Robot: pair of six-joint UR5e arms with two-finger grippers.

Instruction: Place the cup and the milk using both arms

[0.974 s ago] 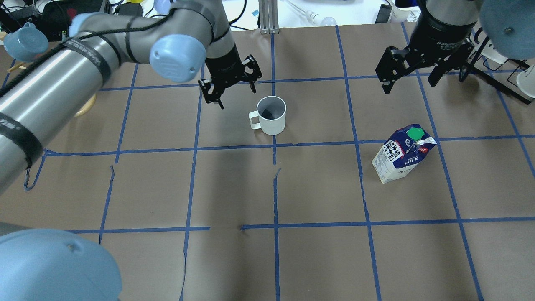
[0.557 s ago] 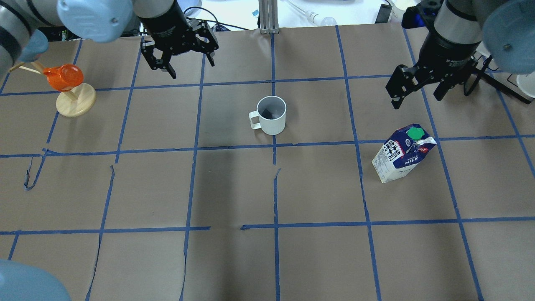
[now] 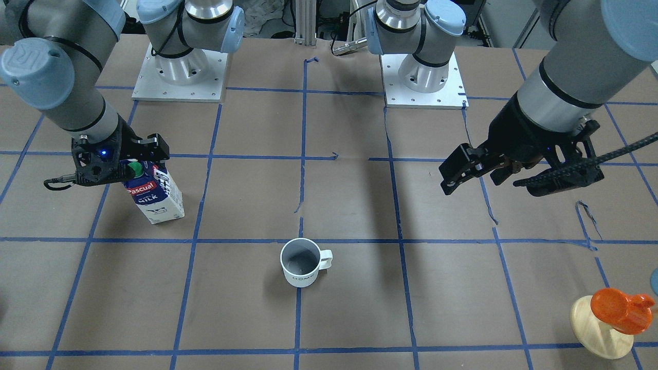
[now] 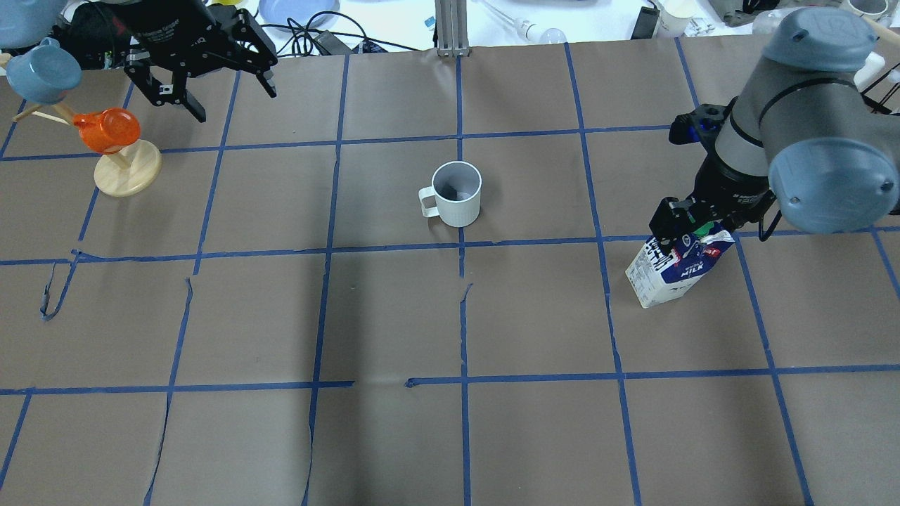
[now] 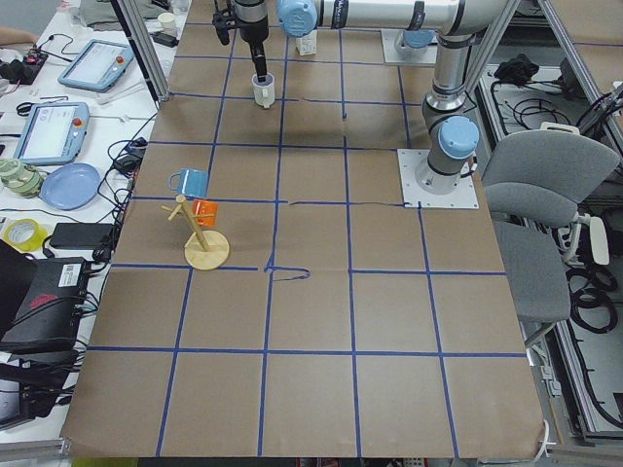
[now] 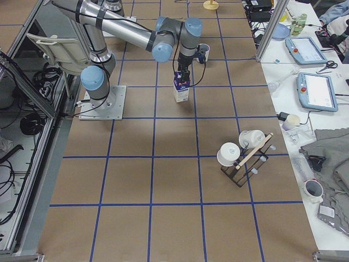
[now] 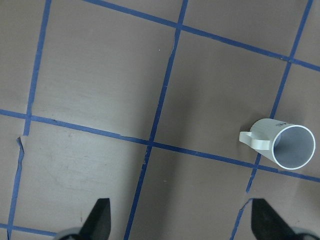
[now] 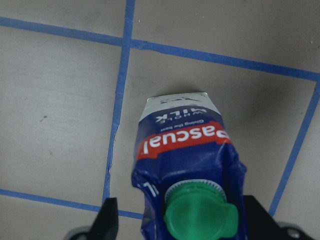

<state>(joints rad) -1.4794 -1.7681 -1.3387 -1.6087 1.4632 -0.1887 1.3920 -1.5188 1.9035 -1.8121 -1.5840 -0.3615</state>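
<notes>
Milk (image 4: 671,270) stood upright on the table (image 4: 394,316), well off to the robot's right of the cup (image 4: 458,200) and a little nearer the robot's side than it. And the right gripper (image 4: 692,228) was down over it, fingers spread wide either side of the gabled top! From the right wrist view, the green cap (image 8: 200,220) sat squarely between the two black fingers (image 8: 107,222). There was a clear sliver of table between the one finger and the carton's side, so the jaws were apart and not yet clamped on anything. The red Pascual label (image 3: 141,187) showed to the front camera just under the gripper.

Over to the cup: it stood upright and alone mid-table, grey inside, mouth up. Its handle (image 4: 426,202) stuck out toward the robot's left. Nothing touched it.

The left gripper (image 4: 232,98) hung in the air well apart from the cup, off to the robot's left and a little nearer the robot's side, jaws parted and holding nothing. Its wrist camera looked straight down and caught the cup far off toward one side of the picture.

Farther still to the robot's left of the cup stood a wooden stand (image 4: 126,176) with an orange mug (image 4: 105,130) hung on it.
</notes>
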